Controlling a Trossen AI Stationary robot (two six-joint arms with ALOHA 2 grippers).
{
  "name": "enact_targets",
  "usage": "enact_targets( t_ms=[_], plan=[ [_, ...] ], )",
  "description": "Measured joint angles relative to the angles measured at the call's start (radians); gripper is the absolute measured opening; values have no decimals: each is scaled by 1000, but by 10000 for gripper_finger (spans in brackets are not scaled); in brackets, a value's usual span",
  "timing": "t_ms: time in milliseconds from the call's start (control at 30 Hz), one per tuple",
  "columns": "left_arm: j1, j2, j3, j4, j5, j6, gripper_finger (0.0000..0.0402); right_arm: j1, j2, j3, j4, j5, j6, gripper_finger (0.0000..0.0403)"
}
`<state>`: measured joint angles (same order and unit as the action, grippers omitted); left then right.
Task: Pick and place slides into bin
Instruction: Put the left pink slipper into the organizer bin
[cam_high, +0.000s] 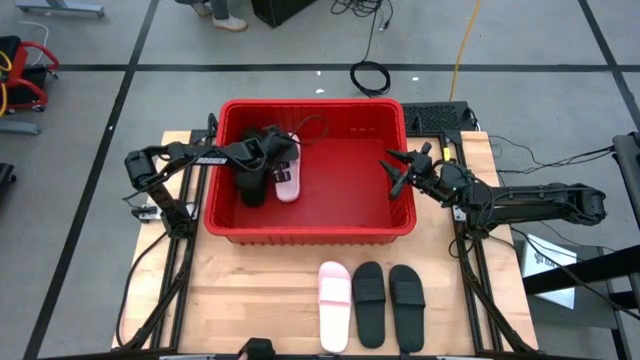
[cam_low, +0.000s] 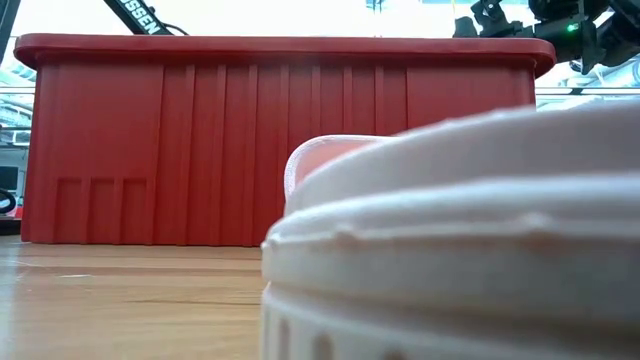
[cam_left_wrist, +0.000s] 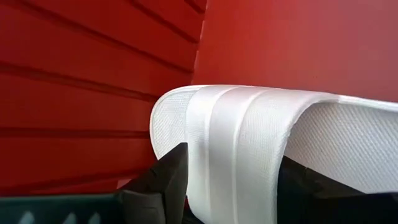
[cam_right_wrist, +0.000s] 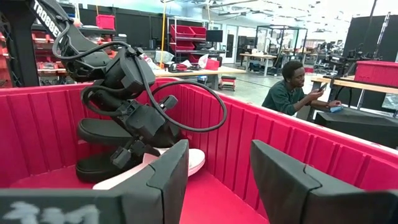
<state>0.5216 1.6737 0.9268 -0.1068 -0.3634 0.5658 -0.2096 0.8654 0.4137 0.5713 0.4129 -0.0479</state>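
With the pale pink slide lying between its parted fingers in the bin's left end, the left gripper should lift straight up, holding nothing; right gripper open, empty

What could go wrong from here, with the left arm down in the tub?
1. The left gripper has its fingers either side of the pink sandal's strap; lifting might snag it and drag it back out.
2. The right gripper hangs open over the red tub; both arms inside at once could collide.
3. The sandals in the tub crowd one corner, so later drops there may pile up.
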Motion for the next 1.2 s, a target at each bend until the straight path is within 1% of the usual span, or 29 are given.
enact_targets(
  t_ms=[67,233,400,667,967,1200],
  plan=[
    [-6,0,0,-4,-5,0,175,0,0,0,0,0,9,164],
    [-5,0,0,-28,-56,21,175,0,0,0,-15,-1,10,164],
    [-5,0,0,-42,-34,-3,175,0,0,0,-24,-1,19,164],
    [-40,-1,0,-47,-52,-6,175,0,0,0,-23,-1,21,164],
    [-41,-2,0,-75,-56,-11,175,0,0,0,-23,-1,21,164],
    [-58,-65,0,-117,-48,-34,175,0,0,0,-23,-1,21,164]
  ],
)
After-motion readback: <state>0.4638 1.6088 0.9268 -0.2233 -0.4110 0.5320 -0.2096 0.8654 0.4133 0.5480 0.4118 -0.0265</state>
